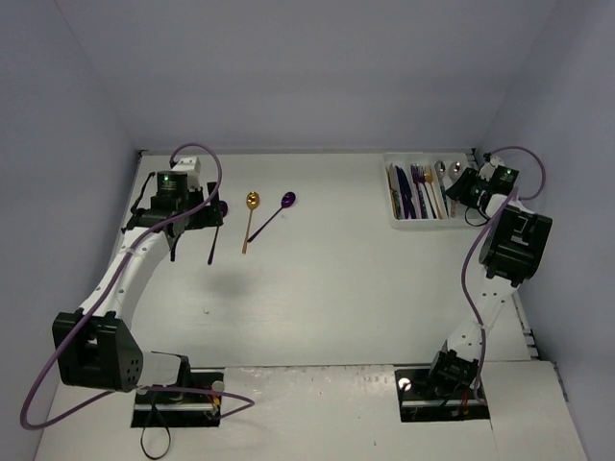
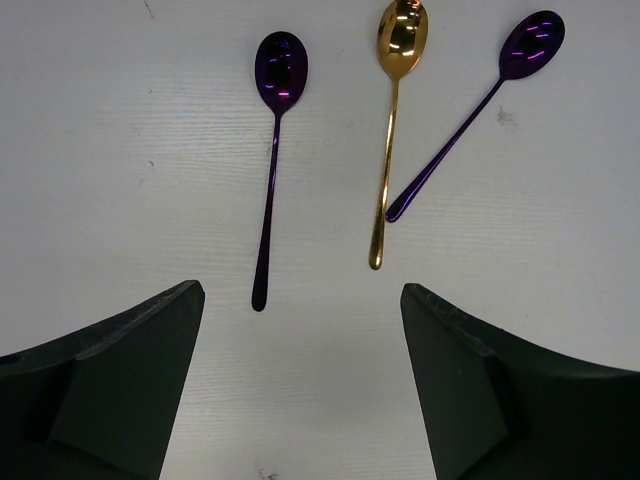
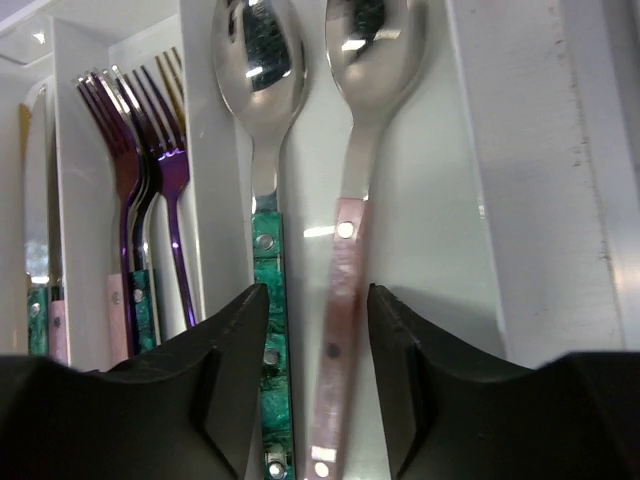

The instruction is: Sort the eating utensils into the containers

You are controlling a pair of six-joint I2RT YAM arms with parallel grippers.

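Three spoons lie on the table: a purple one (image 2: 272,160), a gold one (image 2: 392,130) and a second purple one (image 2: 470,110), set at an angle. My left gripper (image 2: 302,290) is open and empty, hovering just short of their handle ends; in the top view it (image 1: 190,223) is at the far left. My right gripper (image 3: 317,295) is open over the white tray (image 3: 480,150), its jaws on either side of a pink-handled spoon (image 3: 345,250). A teal-handled spoon (image 3: 266,250) lies beside it. Purple forks (image 3: 150,170) fill the neighbouring compartment.
The tray (image 1: 396,223) sits at the far right corner with knives and forks (image 1: 415,190) in its compartments. Grey walls close in the table at the back and sides. Purple cables loop from both arms.
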